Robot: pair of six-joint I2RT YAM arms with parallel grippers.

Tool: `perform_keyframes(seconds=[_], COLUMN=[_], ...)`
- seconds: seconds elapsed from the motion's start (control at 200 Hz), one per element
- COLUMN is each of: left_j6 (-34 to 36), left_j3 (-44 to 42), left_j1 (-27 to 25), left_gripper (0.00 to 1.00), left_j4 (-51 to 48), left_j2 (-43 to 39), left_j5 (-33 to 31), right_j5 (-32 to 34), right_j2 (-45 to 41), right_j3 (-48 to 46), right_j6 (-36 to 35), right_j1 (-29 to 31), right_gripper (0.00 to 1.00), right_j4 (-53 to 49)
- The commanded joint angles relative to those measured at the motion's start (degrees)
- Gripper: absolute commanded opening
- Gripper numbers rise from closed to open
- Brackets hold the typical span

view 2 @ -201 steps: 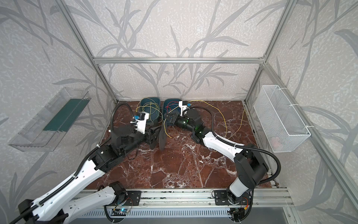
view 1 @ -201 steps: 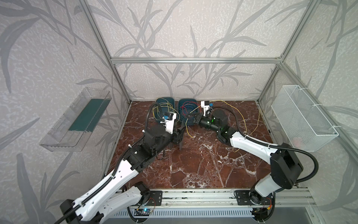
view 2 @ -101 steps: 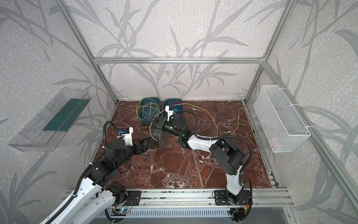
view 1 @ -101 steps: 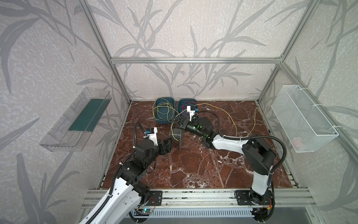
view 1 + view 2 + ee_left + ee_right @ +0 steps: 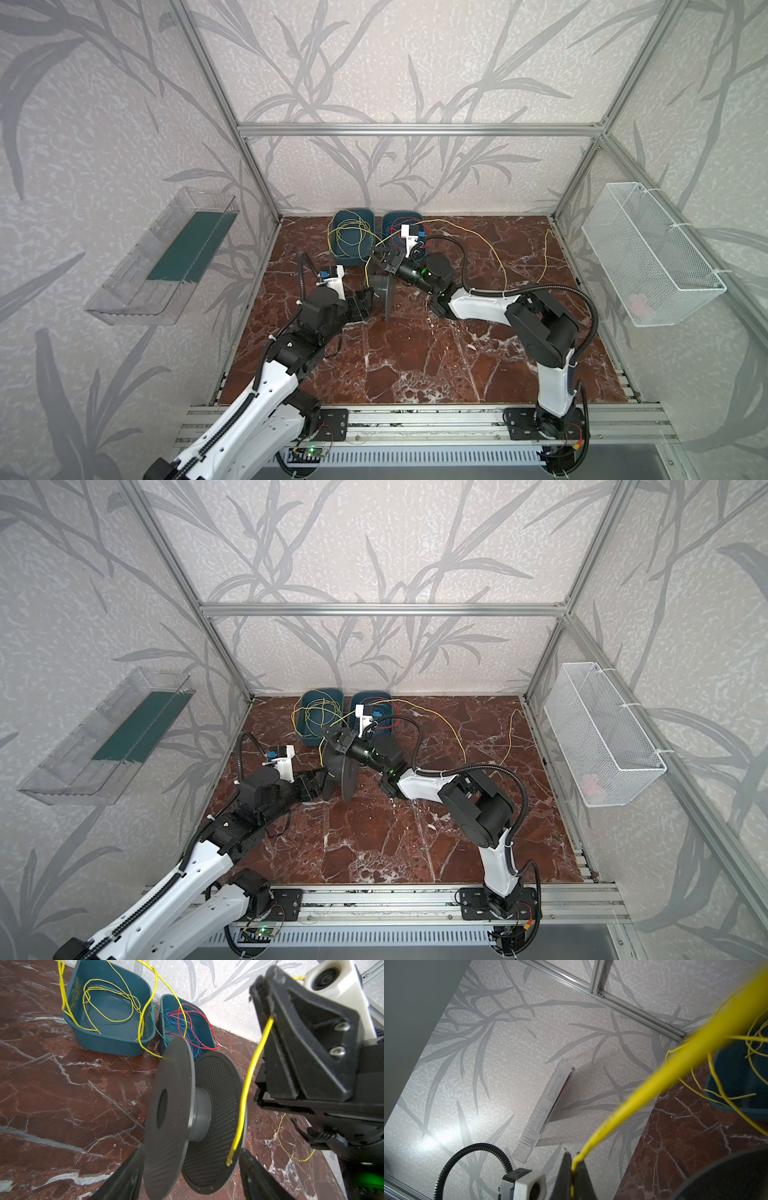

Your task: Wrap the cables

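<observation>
1. Nearest me, the left arm's fingers (image 5: 124,1178) stand spread wide astride the dark grey perforated plastic spool (image 5: 172,1105), one outside each disc. I cannot tell whether they pinch it or only bracket it. The spool stands on edge on the reddish-brown marble-patterned tabletop (image 5: 415,353).
2. The spool's smooth grey hub (image 5: 200,1113) is bare. Not one turn of wire lies on it, so I judge the winding itself has not begun.
3. Just beyond, the right arm's fingers (image 5: 562,1176) are clenched on a thin yellow cable (image 5: 249,1076), close to its end. The short free tail hangs down across the far disc, and its tip sits near that disc's rim. As far as I can see it is not on the hub.
4. Further back, a long slack yellow arc (image 5: 496,253) lies over the tabletop toward the right side. I cannot tell whether it is the same cable.
5. Farthest off, by the back wall, a teal plastic bin (image 5: 110,1041) holds loose yellow loops (image 5: 126,997), with some draped over its rim. The second teal bin (image 5: 173,1002) beside it holds a tangle of red, blue and green wires (image 5: 188,1020).
6. As I read it, the spool is set up and one cable end is in hand. Seating that end on the hub and winding the whole length are both left to do.
</observation>
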Motion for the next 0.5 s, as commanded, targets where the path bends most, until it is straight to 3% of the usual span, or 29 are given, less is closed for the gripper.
perform_keyframes(seconds=[0.0, 0.17, 0.495], left_j6=[0.73, 0.15, 1.36], left_j3=[-0.76, -2.60, -3.63], left_j1=[0.88, 1.39, 1.88], left_gripper=[0.73, 0.72, 0.62], left_j4=[3.90, 7.21, 8.70], left_j2=[0.34, 1.96, 4.30], left_j5=[-1.12, 1.84, 0.44], right_j5=[-0.24, -0.56, -0.52], right_j2=[1.66, 2.28, 3.55], right_j3=[1.17, 0.03, -0.33], right_j6=[0.02, 0.15, 0.69], right_j1=[-0.07, -0.07, -0.12], right_gripper=[0.00, 0.00, 0.00], right_j4=[3.41, 4.30, 4.70])
